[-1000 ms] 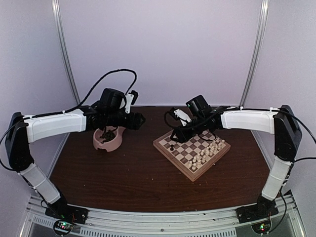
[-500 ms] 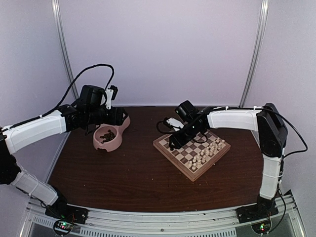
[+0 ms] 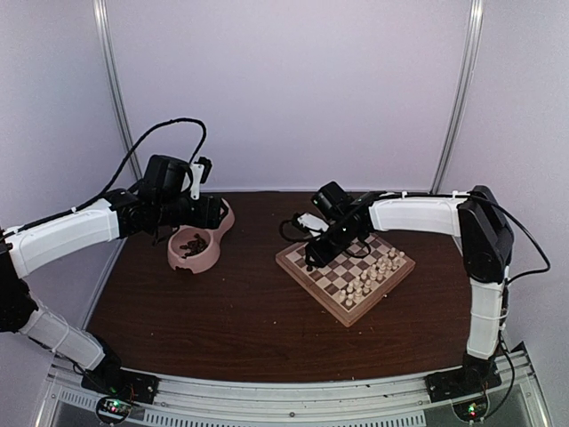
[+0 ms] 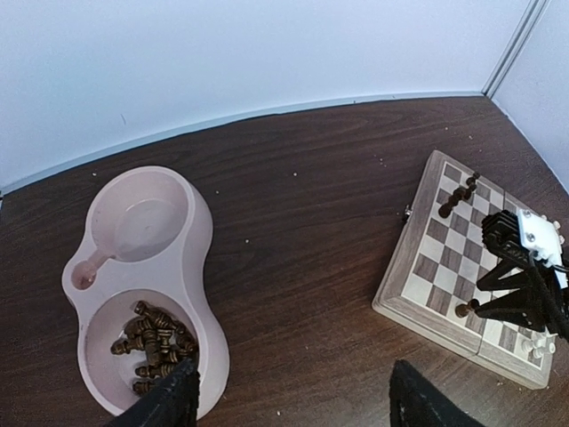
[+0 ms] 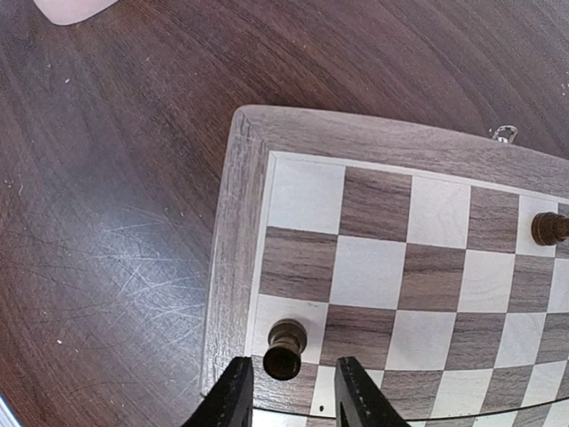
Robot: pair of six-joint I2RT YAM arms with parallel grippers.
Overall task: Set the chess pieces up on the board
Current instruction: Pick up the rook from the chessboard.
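Note:
The board lies right of centre; it also shows in the left wrist view and the right wrist view. One dark chess piece stands on a light square by the board's left edge. My right gripper is open, with one finger on each side of the piece and gaps showing. In the top view the right gripper is at the board's left corner. Several dark pieces lie in the near cup of the pink bowl. My left gripper is open and empty, beside that bowl.
A few dark pieces stand near the board's far corner; one shows in the right wrist view. Pale cream chessmen fill the board's right side. The bowl's far cup is empty. Walls and frame posts enclose the brown table.
The left arm drew back to the left, off the bowl, then stayed still. The right gripper moved down to the dark piece at the board's left edge.

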